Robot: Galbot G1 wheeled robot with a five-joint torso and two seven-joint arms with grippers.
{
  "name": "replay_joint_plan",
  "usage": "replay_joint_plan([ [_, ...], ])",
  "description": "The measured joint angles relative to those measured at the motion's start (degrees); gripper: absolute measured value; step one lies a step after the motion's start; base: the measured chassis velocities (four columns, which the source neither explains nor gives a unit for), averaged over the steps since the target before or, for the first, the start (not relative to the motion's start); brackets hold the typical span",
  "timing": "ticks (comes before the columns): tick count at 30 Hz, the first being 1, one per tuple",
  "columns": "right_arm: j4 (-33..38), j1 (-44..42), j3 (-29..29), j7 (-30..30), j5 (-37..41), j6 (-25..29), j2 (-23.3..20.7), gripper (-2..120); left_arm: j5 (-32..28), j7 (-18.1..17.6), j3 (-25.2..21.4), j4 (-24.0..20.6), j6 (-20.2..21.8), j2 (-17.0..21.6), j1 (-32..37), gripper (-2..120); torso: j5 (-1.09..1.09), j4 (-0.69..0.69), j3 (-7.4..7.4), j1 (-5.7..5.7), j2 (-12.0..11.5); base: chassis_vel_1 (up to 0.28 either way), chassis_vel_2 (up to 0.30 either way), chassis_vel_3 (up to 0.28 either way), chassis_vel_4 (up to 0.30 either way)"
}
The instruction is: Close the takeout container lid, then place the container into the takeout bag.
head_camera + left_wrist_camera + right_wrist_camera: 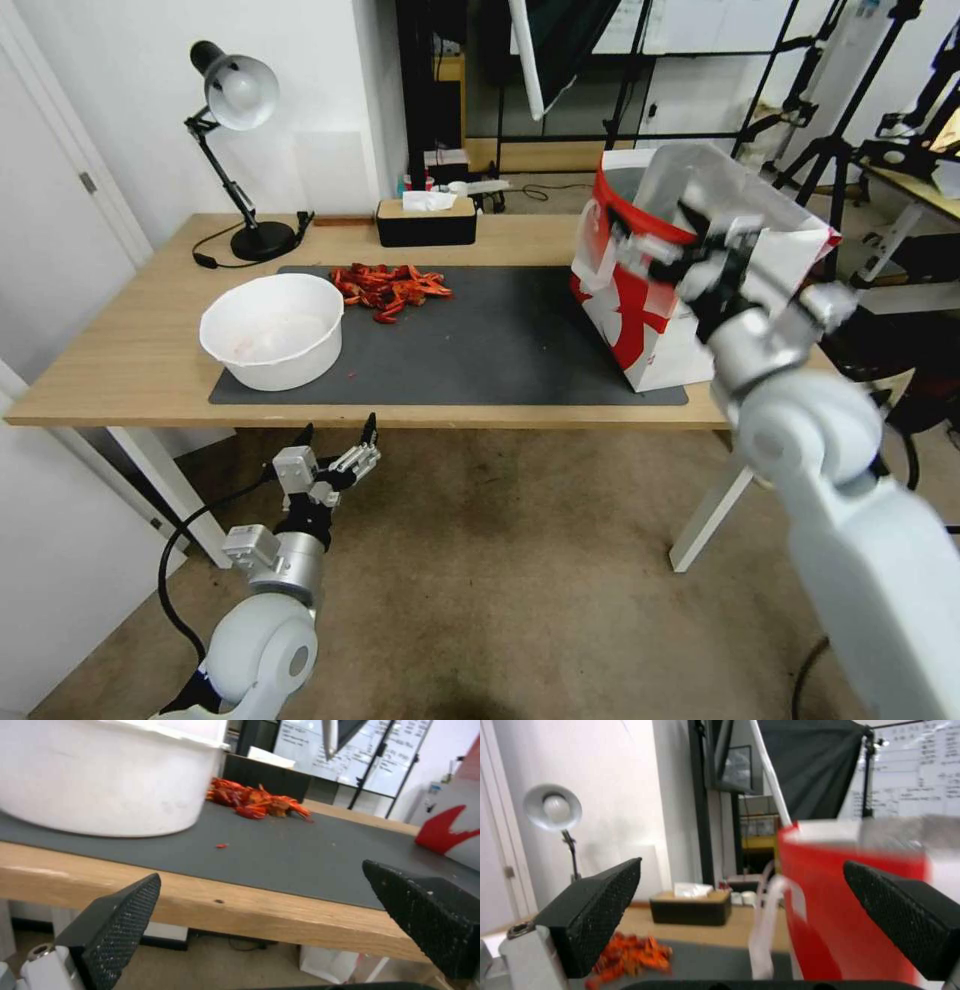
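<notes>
At right end of grey mat (500, 340): takeout bag (650, 320) upright, mouth open for loading. Right gripper (672, 252) beside bag's near rim, jaws spread wide, empty. Left gripper (337, 445) low in front of wooden table (120, 370) edge, wide open, empty, idle. Takeout container hidden, likely inside bag. White bowl (272, 330), red scraps (388, 288) irrelevant.

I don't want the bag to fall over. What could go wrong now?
1. The right gripper hangs open right beside the paper bag; a bump might tip or crumple it.
2. The bag stands near the table's corner, so a push could send it off the edge.
3. The left gripper waits open in front of the table edge; moving forward too low, it may hit the wood.
</notes>
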Motion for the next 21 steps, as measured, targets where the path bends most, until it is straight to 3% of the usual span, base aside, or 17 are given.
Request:
replay_joint_plan([
  [10,1.4,-17.7,0.5,0.1,-13.5,6.7,8.3,100,1.5,1.6,0.4,1.4,-1.4,0.0,-0.1,100,0.00,0.00,0.00,0.01,0.0,0.000,0.000,0.000,0.000],
  [17,-2.5,-27.4,0.1,0.3,-21.4,17.2,16.0,100,4.1,1.6,0.7,2.0,-1.4,0.0,0.4,100,0.01,0.01,0.00,0.01,0.0,0.000,0.000,0.000,0.000],
  [21,-4.4,-30.0,-0.1,1.2,-23.3,20.5,18.7,100,5.9,1.8,0.8,2.3,-1.5,-0.1,0.8,100,0.01,0.01,0.00,0.01,0.0,0.000,0.000,0.000,0.000],
])
